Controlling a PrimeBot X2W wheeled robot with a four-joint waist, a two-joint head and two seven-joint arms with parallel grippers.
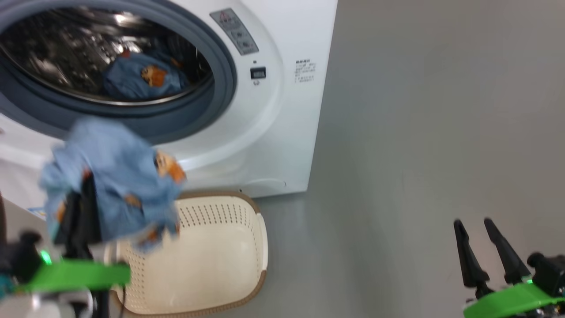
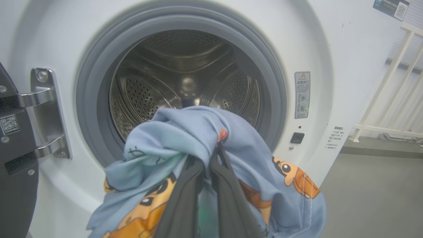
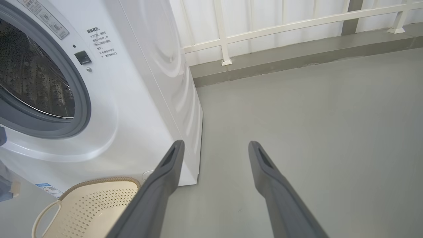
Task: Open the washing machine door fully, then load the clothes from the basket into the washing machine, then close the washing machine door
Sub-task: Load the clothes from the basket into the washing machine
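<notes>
A smooth grey floor (image 1: 419, 154) runs under everything. In the right wrist view it ends at a low grey kerb below a white railing (image 3: 224, 36). The washing machine (image 1: 282, 132) stands on this floor, white, its round mouth ringed by a blue-grey gasket (image 2: 96, 99). The washing machine door (image 2: 13, 165) is swung open, and its dark edge hangs on a metal hinge (image 2: 46, 112) at the left edge of the left wrist view.

Low inside the steel drum (image 2: 148, 89) lies one blue garment (image 1: 141, 77) with an orange print. The basket (image 1: 220, 265) sits on the floor just before the machine's lower front. Its visible inside is bare cream plastic, though its left part is hidden behind cloth, so I cannot tell what lies there.

The left gripper (image 2: 209, 158) is clamped on a second blue garment (image 1: 119, 176). It hangs bunched over the fingers, above the basket and in front of the drum's mouth, not yet inside. The right gripper (image 1: 472, 221) has its fingers spread apart and holds nothing, over the floor well to the right of the machine.
</notes>
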